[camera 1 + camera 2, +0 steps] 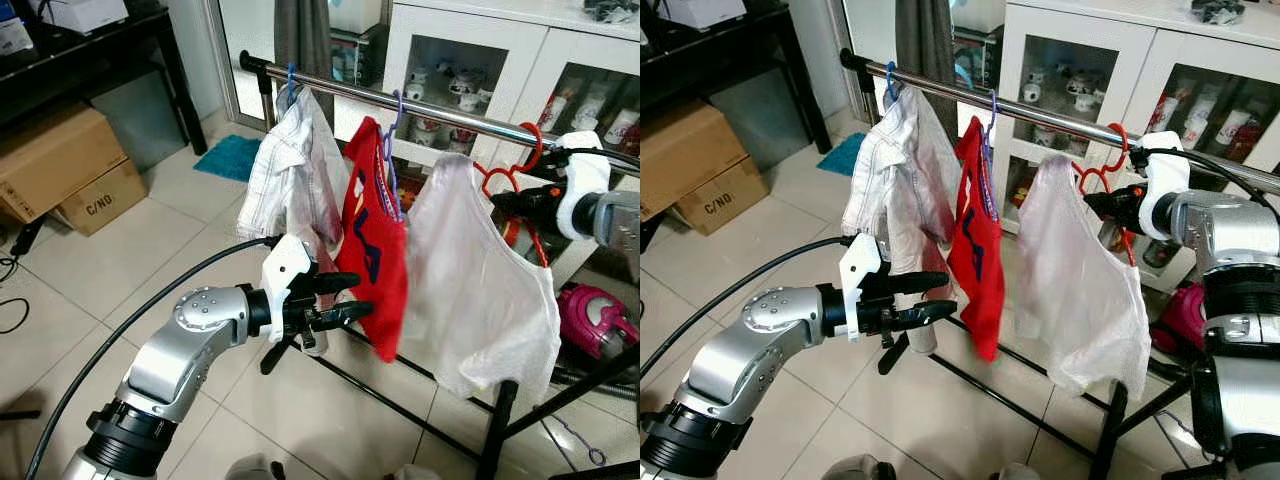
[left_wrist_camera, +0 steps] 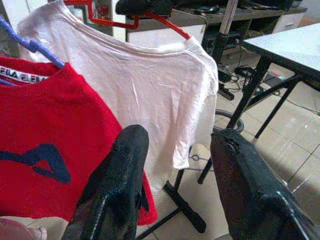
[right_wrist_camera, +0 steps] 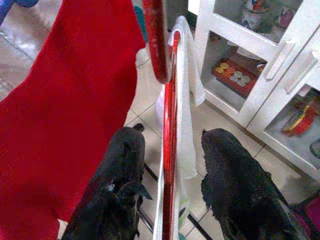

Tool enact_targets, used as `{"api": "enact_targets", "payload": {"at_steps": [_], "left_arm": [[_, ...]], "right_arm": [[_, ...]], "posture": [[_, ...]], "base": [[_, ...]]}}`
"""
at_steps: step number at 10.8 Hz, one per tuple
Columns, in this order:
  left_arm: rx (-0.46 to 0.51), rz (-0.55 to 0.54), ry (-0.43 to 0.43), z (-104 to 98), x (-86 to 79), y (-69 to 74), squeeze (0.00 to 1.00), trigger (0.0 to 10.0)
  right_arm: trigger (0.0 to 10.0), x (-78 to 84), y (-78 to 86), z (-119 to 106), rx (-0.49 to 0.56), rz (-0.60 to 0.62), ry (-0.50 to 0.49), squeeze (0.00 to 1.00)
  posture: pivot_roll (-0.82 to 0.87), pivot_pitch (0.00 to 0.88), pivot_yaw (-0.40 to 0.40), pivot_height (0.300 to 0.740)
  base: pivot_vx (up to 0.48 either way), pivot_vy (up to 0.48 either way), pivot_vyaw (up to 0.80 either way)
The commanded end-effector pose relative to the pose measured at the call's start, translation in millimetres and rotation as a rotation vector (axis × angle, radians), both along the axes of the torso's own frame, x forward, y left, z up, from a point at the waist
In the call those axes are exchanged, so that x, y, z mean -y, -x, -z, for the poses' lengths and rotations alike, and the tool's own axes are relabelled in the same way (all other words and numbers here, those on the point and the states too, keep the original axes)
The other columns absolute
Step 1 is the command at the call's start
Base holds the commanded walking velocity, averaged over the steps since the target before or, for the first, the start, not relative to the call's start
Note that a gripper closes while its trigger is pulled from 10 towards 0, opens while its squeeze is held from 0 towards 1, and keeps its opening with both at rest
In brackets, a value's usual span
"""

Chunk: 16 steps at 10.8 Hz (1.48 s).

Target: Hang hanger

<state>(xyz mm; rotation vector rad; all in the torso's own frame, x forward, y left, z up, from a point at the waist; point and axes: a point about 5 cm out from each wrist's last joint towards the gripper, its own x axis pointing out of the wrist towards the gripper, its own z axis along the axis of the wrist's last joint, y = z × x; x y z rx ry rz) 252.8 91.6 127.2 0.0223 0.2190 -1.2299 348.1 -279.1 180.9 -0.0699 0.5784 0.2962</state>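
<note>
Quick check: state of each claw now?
Left claw: open, holding nothing, beside the red shirt.
Right claw: open around the red hanger, not clamped.

Left gripper fingers spread apart low beside the red shirt; the red shirt hangs beside the white t-shirt, red hanger above.

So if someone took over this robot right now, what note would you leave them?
Right gripper: open around the red hanger, at its neck.
Left gripper: open, holding nothing, low beside the red shirt.
Red hanger carries the white shirt; its hook sits at the rail.
Done: hanger brought to the rail.
Left: check the hook is seated, then draw the right gripper back.
</note>
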Motion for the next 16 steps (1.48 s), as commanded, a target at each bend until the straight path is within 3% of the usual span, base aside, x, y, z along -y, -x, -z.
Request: {"api": "enact_targets", "payload": {"at_steps": [1,2,3,4,5,6,10,14,16], "left_arm": [[0.006,0.010,-0.013,-1.6,0.0,-1.8,0.00,10.0],[0.008,0.011,-0.016,-1.3,-0.2,-1.3,0.00,10.0],[0.009,0.010,-0.018,-1.0,-0.5,-0.7,0.00,10.0],[0.009,0.009,-0.018,-0.8,-0.7,-0.5,0.00,10.0],[0.009,0.008,-0.019,-0.5,-1.1,0.3,0.00,10.0],[0.008,0.006,-0.020,0.0,-1.6,1.0,0.00,10.0],[0.001,0.020,-0.024,1.1,-1.3,2.1,0.00,10.0],[0.002,0.026,-0.031,1.2,-1.2,1.6,0.00,10.0],[0.002,0.026,-0.031,1.2,-1.2,1.6,0.00,10.0]], "right_arm": [[0.0,1.5,1.9,0.0,-0.012,-0.008,0.007,0.00],[1.3,0.9,4.4,-1.6,0.000,-0.023,-0.002,0.00],[3.8,-0.4,7.2,-4.3,0.023,-0.043,-0.007,0.00],[10.0,-0.9,8.5,-5.8,0.037,-0.057,0.007,0.00],[10.0,-3.8,11.8,-8.5,0.071,-0.084,-0.018,0.00],[10.0,-5.5,20.8,-7.3,0.095,-0.094,-0.025,1.00],[10.0,-7.9,41.7,1.8,0.076,-0.020,-0.046,1.00],[10.0,-8.6,26.8,0.3,0.111,0.050,-0.012,1.00],[10.0,-8.6,26.8,0.3,0.111,0.050,-0.012,1.00]], "posture": [[-0.09,0.000,0.053,0.740],[-0.09,0.000,0.053,0.740],[-0.09,0.000,0.052,0.740],[-0.09,0.000,0.052,0.740],[-0.09,0.000,0.051,0.740],[-0.09,0.000,0.050,0.740],[-0.10,0.000,0.065,0.740],[-0.10,0.000,0.073,0.740],[-0.10,0.000,0.073,0.740]], "base": [[0.000,0.000,0.00],[0.000,0.000,0.00],[0.000,0.000,0.00],[0.000,0.000,0.00],[0.000,0.000,0.00],[0.000,0.000,0.00],[0.000,0.000,0.00],[0.000,0.000,0.00],[0.000,0.000,0.00]]}}
